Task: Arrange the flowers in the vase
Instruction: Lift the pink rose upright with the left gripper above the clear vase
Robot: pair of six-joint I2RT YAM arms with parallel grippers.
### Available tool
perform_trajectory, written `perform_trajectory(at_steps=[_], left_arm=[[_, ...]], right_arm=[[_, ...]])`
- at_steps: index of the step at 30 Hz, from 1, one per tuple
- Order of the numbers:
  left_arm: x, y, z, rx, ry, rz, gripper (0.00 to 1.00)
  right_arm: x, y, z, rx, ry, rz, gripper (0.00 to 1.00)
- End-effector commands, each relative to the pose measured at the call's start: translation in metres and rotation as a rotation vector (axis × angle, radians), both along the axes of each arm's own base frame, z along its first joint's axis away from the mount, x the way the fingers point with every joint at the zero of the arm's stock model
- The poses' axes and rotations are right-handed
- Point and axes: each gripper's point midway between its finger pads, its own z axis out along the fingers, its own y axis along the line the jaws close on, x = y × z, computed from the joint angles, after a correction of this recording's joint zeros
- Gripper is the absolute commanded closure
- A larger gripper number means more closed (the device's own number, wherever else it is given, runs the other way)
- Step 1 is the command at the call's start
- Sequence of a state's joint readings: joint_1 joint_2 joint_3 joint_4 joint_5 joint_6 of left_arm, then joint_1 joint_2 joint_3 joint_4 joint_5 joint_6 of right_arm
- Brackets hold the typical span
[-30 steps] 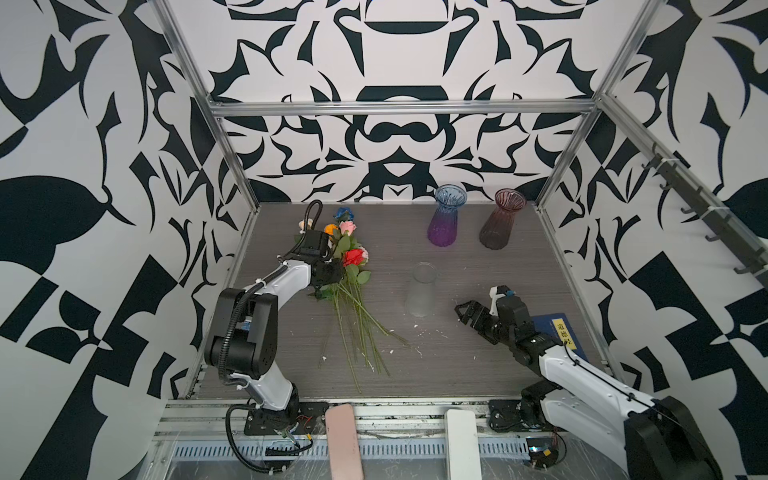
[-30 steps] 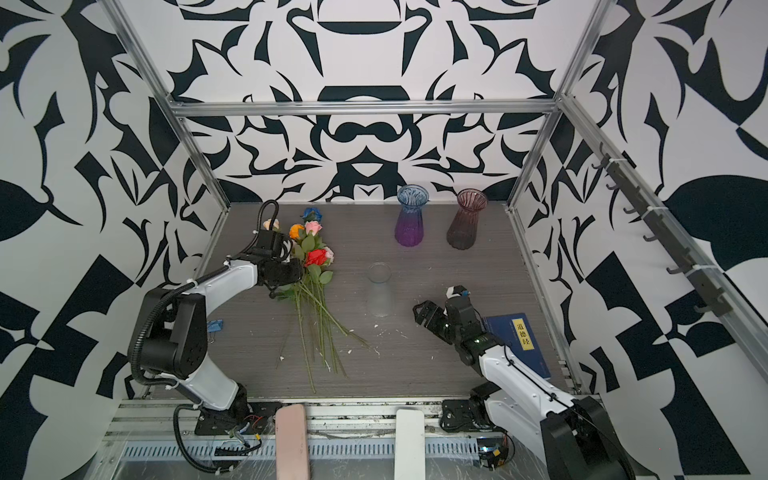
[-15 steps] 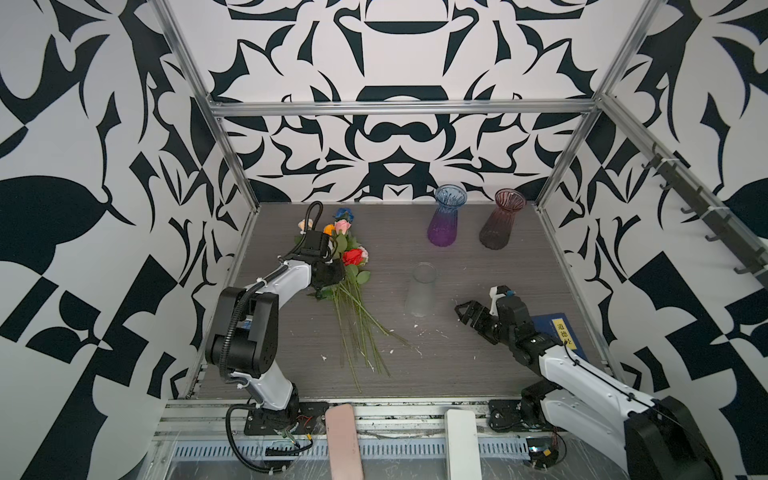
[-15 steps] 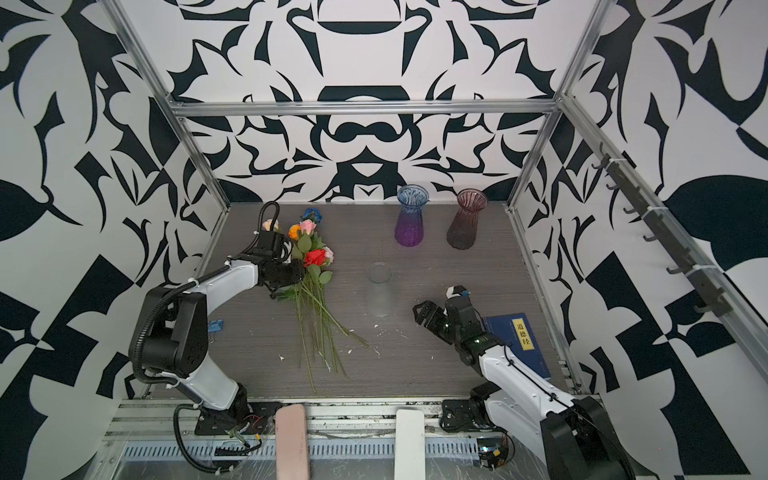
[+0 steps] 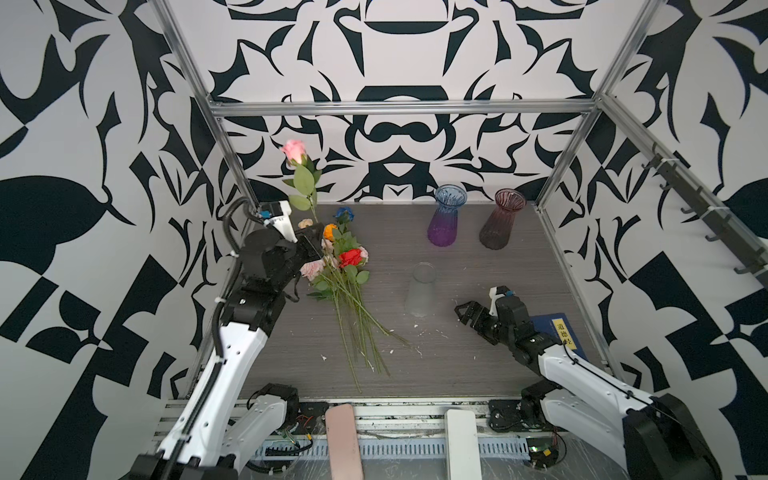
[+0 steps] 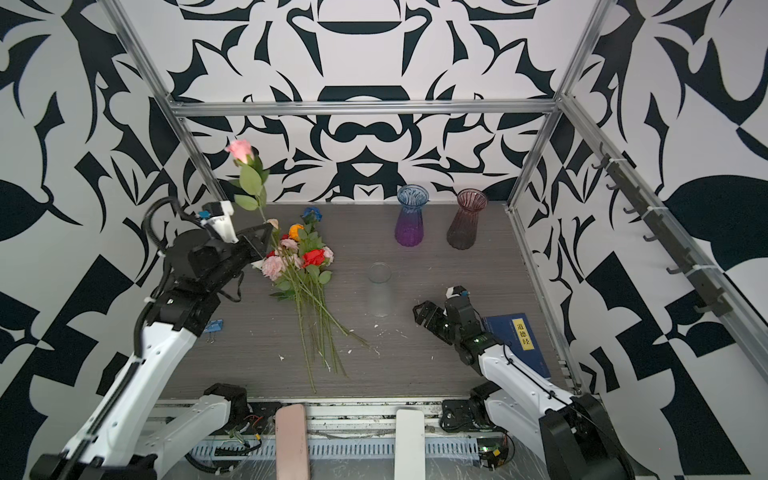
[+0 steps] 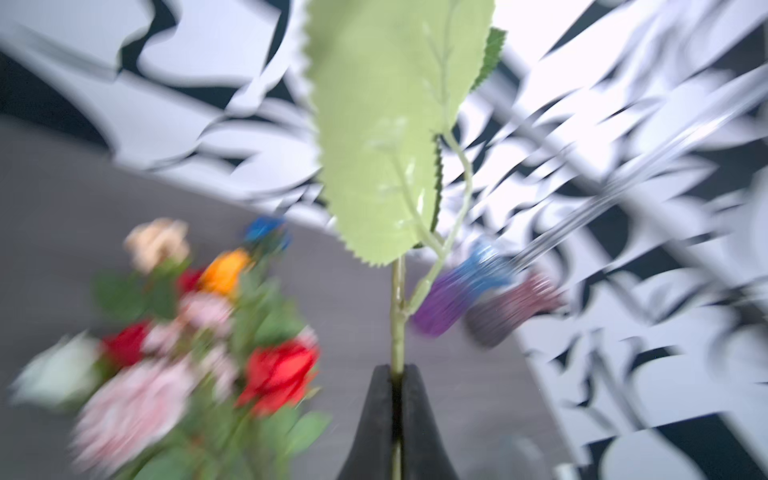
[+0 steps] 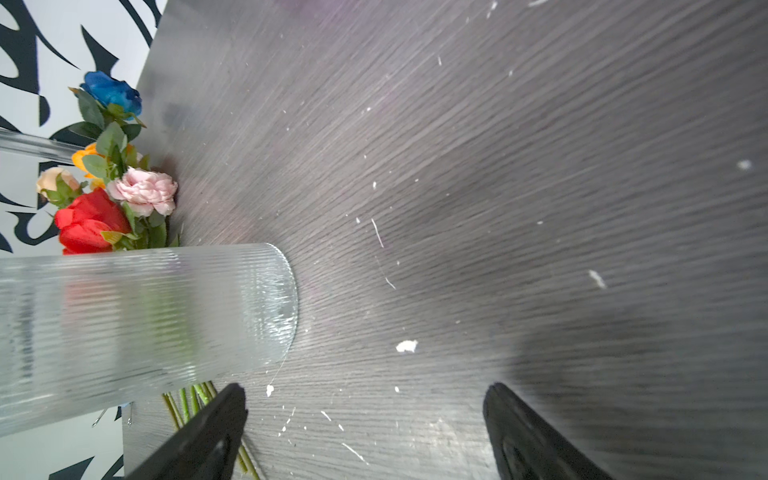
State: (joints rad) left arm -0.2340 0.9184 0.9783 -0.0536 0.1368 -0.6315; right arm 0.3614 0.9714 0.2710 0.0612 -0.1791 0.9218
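Observation:
My left gripper (image 5: 312,240) (image 7: 397,368) is shut on the thin green stem (image 7: 397,316) of a pink rose (image 5: 293,150) (image 6: 240,149). The rose is raised off the table with its head pointing up against the back wall. The other flowers (image 5: 345,266) (image 6: 305,266) lie in a bundle on the table just right of that gripper, heads toward the back. A clear ribbed glass vase (image 5: 420,291) (image 8: 137,324) stands mid-table. My right gripper (image 5: 467,312) (image 8: 365,395) rests low to the right of this vase, open and holding nothing.
A blue-to-purple vase (image 5: 445,220) and a dark maroon vase (image 5: 498,224) stand at the back. A blue book (image 5: 557,332) lies under the right arm. A blue binder clip (image 6: 214,326) lies near the left arm. White crumbs dot the tabletop (image 8: 457,166).
The left gripper closed on the pink rose's stem at the bundle and rose with it, so the rose now stands upright above the table. The right arm has stayed still.

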Motion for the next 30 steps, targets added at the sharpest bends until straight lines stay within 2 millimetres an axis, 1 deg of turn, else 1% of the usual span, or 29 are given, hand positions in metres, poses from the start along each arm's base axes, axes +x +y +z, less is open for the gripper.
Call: perform_trajectory(at_steps=[1, 4, 5, 7, 8, 10, 12, 15, 18, 19, 21, 23, 25, 30], left_arm=[[-0.011, -0.033, 0.065, -0.234, -0.168, -0.149, 1.00], [-0.027, -0.070, 0.115, -0.295, -0.346, -0.303, 1.00], [-0.034, -0.085, 0.129, -0.307, -0.416, -0.351, 1.00], [-0.051, -0.108, 0.149, -0.284, -0.567, -0.404, 1.00], [-0.060, -0.120, 0.157, -0.249, -0.647, -0.420, 1.00], [-0.074, -0.140, 0.166, -0.191, -0.752, -0.456, 1.00], [-0.081, -0.153, 0.173, -0.181, -0.820, -0.493, 1.00], [-0.079, -0.168, 0.170, -0.176, -0.833, -0.536, 1.00], [-0.083, -0.172, 0.171, -0.158, -0.860, -0.545, 1.00], [-0.077, -0.180, 0.162, -0.139, -0.850, -0.556, 1.00], [-0.077, -0.186, 0.155, -0.109, -0.862, -0.574, 1.00], [-0.086, -0.192, 0.150, -0.056, -0.909, -0.623, 1.00], [-0.089, -0.198, 0.141, -0.021, -0.929, -0.652, 1.00], [-0.085, -0.203, 0.117, 0.026, -0.921, -0.664, 1.00]], right_arm=[[0.011, 0.005, 0.014, 0.019, -0.043, 0.005, 0.07], [0.011, 0.005, 0.015, 0.020, -0.045, 0.007, 0.07], [0.011, 0.005, 0.015, 0.021, -0.045, 0.008, 0.07], [0.010, 0.005, 0.015, 0.022, -0.047, 0.006, 0.07], [0.010, 0.005, 0.015, 0.023, -0.049, 0.005, 0.07], [0.010, 0.004, 0.015, 0.025, -0.052, 0.001, 0.07], [0.010, 0.003, 0.016, 0.028, -0.057, -0.002, 0.07], [0.009, 0.003, 0.017, 0.030, -0.064, -0.005, 0.07], [0.009, 0.002, 0.018, 0.034, -0.066, -0.005, 0.07], [0.009, 0.002, 0.018, 0.035, -0.065, -0.004, 0.07], [0.009, 0.003, 0.018, 0.036, -0.066, -0.003, 0.06], [0.009, 0.003, 0.018, 0.038, -0.066, -0.001, 0.07], [0.009, 0.003, 0.017, 0.040, -0.064, 0.001, 0.07], [0.009, 0.003, 0.017, 0.042, -0.064, 0.001, 0.06]])
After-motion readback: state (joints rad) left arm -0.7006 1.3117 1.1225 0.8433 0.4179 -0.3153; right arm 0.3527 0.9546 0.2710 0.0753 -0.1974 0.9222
